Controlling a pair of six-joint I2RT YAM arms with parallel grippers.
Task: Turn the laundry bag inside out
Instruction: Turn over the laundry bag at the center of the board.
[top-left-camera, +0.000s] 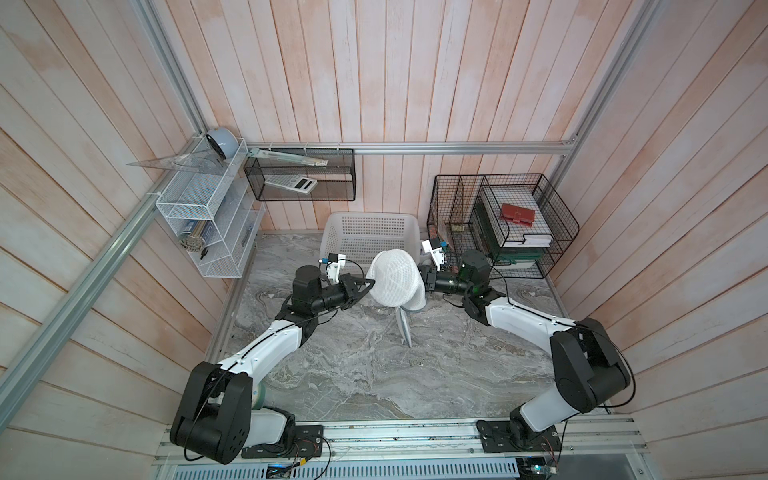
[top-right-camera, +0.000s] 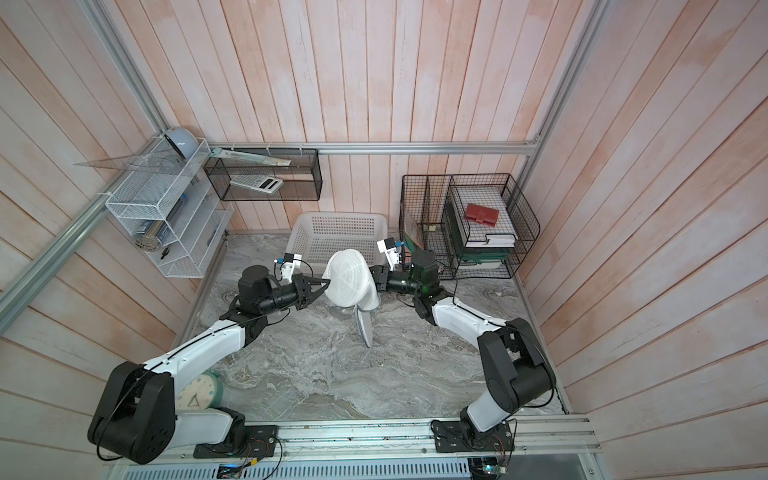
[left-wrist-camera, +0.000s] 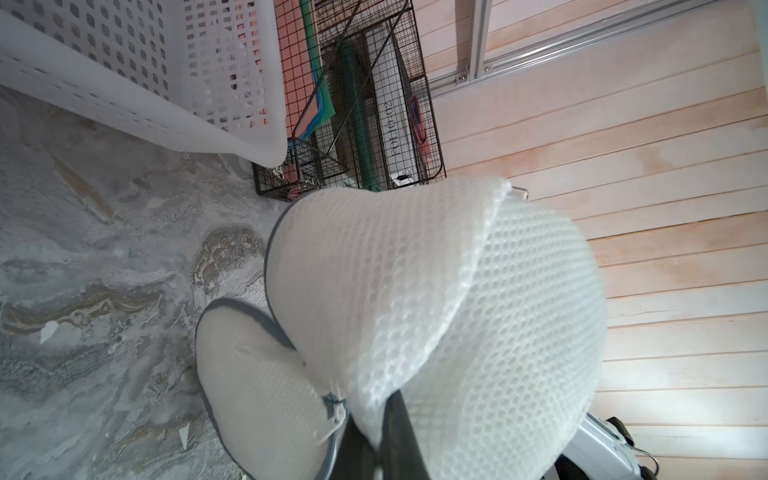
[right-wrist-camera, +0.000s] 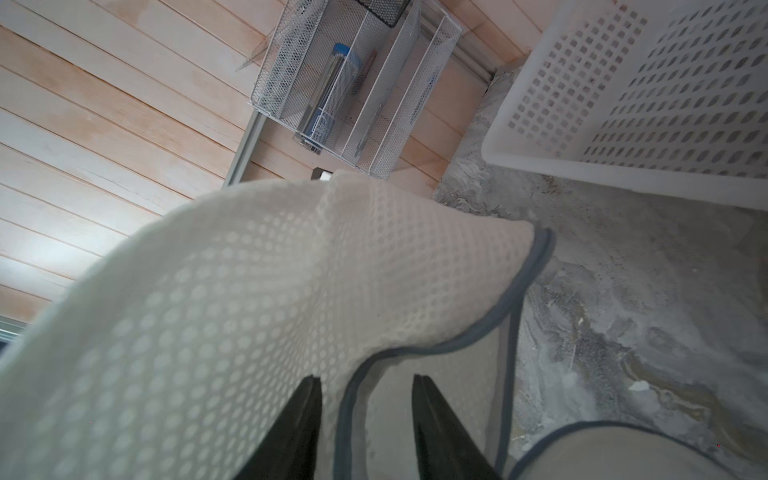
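The laundry bag (top-left-camera: 395, 280) hangs dome-up over the surface (top-left-camera: 353, 374) between both arms, long axis vertical, with the left pincer (top-left-camera: 371, 284) clenched on its left edge and the right pincer (right-wrist-camera: 365, 379) released, jaws astride the grey rim (right-wrist-camera: 419, 352), seemingly gripping nothing.

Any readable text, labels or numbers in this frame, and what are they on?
"FOLIO 02" (sideways, last characters uncertain): white box in the black wire rack, left wrist view.
Calculator: key markings too small to read.
Clock: dial numerals blurred.
Tube in the white mesh rack: label unreadable.
Laundry bag, basket: no print visible.
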